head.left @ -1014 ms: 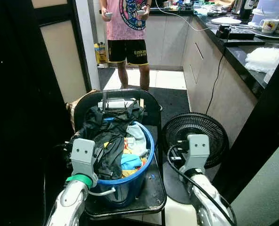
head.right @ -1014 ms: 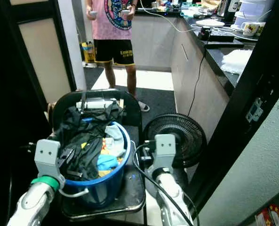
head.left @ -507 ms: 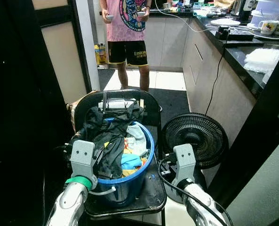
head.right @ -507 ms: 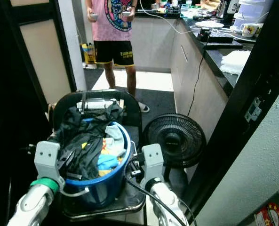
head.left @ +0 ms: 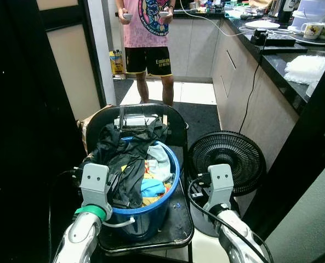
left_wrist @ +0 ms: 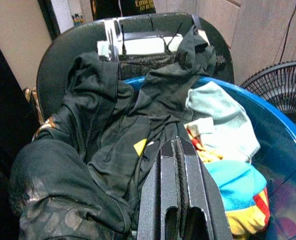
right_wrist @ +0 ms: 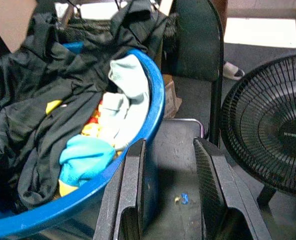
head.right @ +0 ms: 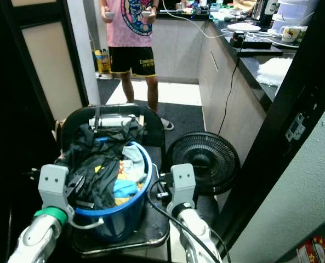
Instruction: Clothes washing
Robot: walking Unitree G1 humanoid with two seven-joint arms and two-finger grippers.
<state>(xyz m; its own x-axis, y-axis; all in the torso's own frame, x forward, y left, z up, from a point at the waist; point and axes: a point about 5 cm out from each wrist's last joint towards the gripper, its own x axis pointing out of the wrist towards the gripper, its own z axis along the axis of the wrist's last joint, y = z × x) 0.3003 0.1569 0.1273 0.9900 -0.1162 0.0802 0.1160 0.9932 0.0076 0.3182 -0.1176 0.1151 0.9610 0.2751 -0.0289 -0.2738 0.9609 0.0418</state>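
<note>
Left gripper (left_wrist: 179,185): its fingers are lying pressed together just above the black garment (left_wrist: 113,145), at the basin's near left side; it is holding nothing.
Laundry: the blue basin (head.left: 170,183) is sitting on a dark chair (head.left: 176,118), heaped with the black garment, a pale cloth (right_wrist: 130,95) and a turquoise piece (right_wrist: 85,155).
Right gripper (right_wrist: 170,185): its fingers are standing spread, hovering over the chair seat just outside the basin's right rim.
Technique: judging from this, both grippers should be closing on opposite rims evenly, keeping the basin level.
Hazard: the floor fan (head.left: 227,161) is standing just beside the right arm.
Bystander: a person (head.left: 147,38) is standing well behind.
</note>
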